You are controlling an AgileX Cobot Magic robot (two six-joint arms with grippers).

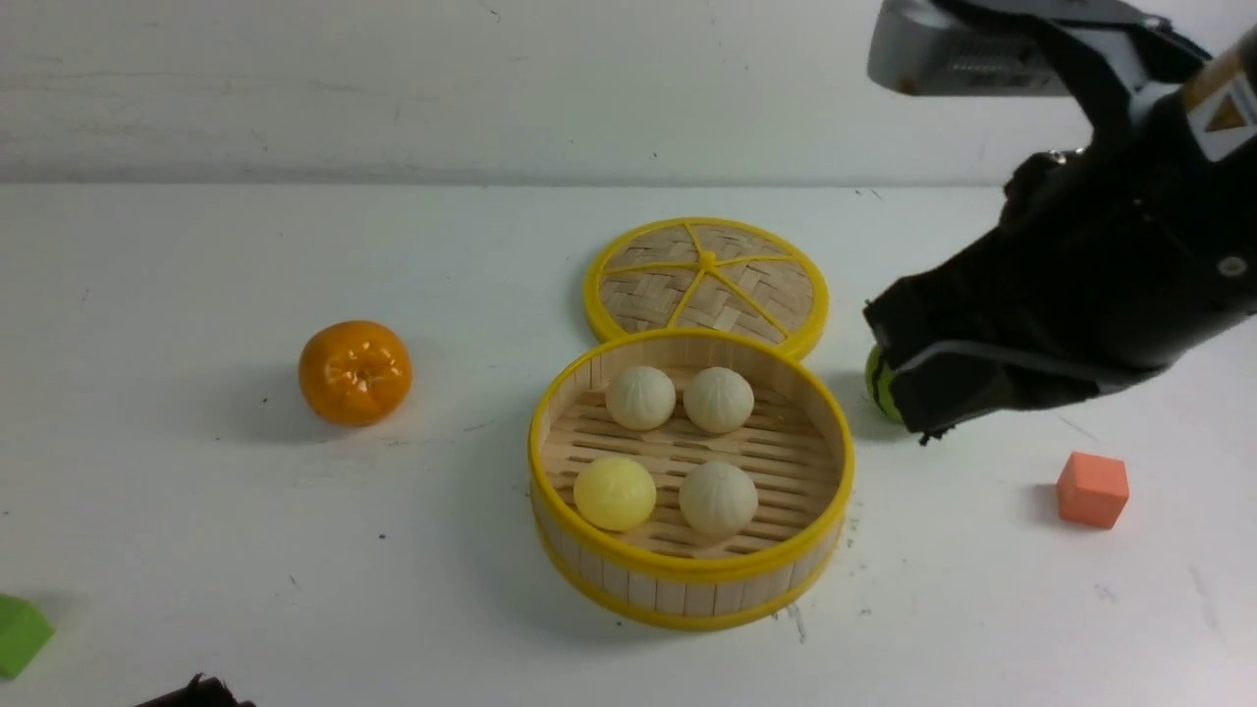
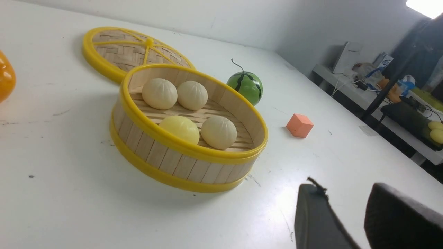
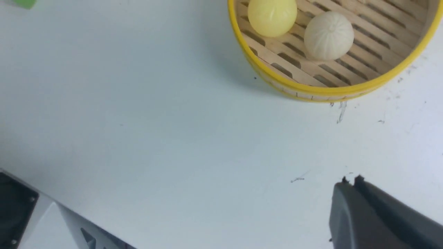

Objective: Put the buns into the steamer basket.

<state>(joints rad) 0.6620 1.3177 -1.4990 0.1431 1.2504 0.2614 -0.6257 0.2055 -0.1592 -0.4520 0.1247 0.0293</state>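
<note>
A: Front view first, left to right: a green block is sitting at the table's near left edge, half cut off by the frame. Next an orange is resting alone, with bare tabletop lying between it and the basket.

B: And the buns?

A: All four buns are lying on the basket's slatted floor, two white at the back, one yellow and one white in front. The lid is lying flat behind, touching the basket's far rim.

B: Room on the right?

A: Tighter. The right gripper is hanging above the table just right of the basket, hiding most of a green melon ball. An orange cube is sitting further right, apart from everything.

B: Jaws?

A: Right wrist view is showing the right fingers pressed together, gripping nothing. Left wrist view is showing the left gripper with a gap between its pads, empty, well above the table.

B: Any writing?

A: Only a yellow triangle label on the right arm; I cannot read text on it.
</note>
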